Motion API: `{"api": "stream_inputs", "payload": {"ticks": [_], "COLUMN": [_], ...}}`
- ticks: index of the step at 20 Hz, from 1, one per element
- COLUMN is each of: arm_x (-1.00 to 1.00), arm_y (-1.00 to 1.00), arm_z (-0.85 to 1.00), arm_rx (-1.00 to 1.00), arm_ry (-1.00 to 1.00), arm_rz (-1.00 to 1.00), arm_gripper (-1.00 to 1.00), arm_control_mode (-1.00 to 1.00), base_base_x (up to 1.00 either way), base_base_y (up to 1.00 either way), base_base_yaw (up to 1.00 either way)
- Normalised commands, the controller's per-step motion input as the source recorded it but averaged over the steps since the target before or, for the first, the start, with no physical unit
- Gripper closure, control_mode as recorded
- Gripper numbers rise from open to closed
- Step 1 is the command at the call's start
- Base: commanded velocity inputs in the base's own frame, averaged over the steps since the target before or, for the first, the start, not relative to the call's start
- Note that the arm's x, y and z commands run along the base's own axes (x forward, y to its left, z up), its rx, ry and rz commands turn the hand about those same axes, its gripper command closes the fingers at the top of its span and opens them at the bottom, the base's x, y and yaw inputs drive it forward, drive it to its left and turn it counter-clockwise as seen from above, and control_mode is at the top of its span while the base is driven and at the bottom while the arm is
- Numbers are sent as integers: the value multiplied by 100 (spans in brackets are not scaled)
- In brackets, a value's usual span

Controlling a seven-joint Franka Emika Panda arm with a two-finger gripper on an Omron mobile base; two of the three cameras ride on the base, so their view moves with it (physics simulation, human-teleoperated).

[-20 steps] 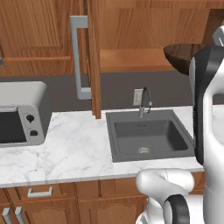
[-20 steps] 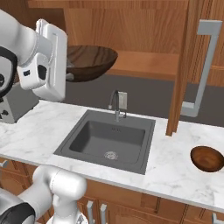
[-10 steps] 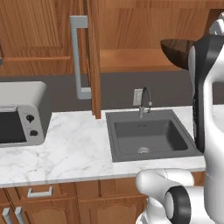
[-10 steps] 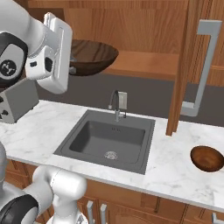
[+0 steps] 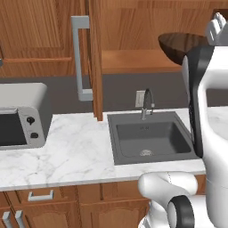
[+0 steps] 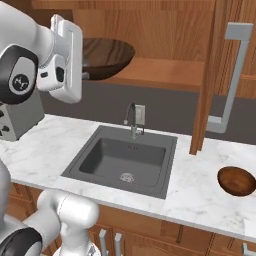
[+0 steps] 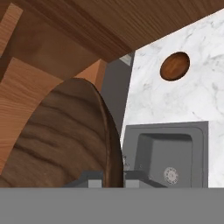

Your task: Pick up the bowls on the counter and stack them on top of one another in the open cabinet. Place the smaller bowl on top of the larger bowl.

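The open cabinet (image 6: 165, 75) is our largest constraint: its shelf edge faces us and its door (image 5: 95, 58) stands out edge-on over the bench (image 5: 75, 151), narrowing the approach on that side. The larger bowl (image 6: 102, 55) hangs at shelf height, partly over the shelf lip, above the sink (image 6: 120, 157). In the hand view the end effector (image 7: 113, 178) is clamped on its rim (image 7: 111, 144).

Risks, as we judge them: a rim-only pinch on a wide bowl could let it tip or slip out; released too near the lip, it could fall into the sink. The shelf beyond looks open.

The smaller bowl (image 6: 236, 180) sits about midway between the bench's front and back edges, beyond the door.
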Motion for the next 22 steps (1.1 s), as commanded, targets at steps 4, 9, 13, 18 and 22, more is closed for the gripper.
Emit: {"api": "stream_inputs", "payload": {"ticks": [4, 9, 13, 18, 22], "arm_x": [35, 38, 26, 27, 25], "arm_y": [0, 0, 0, 0, 0], "arm_z": [-7, -3, 0, -1, -6], "arm_rx": [0, 0, -2, -2, -2], "arm_ry": [0, 0, -3, 0, 0], "arm_rz": [0, 0, 0, 0, 0], "arm_gripper": [100, 100, 100, 100, 100], "arm_control_mode": [-100, -100, -100, -100, -100], "base_base_x": [0, 0, 0, 0, 0], "base_base_y": [0, 0, 0, 0, 0], "base_base_yaw": [0, 0, 0, 0, 0]}}
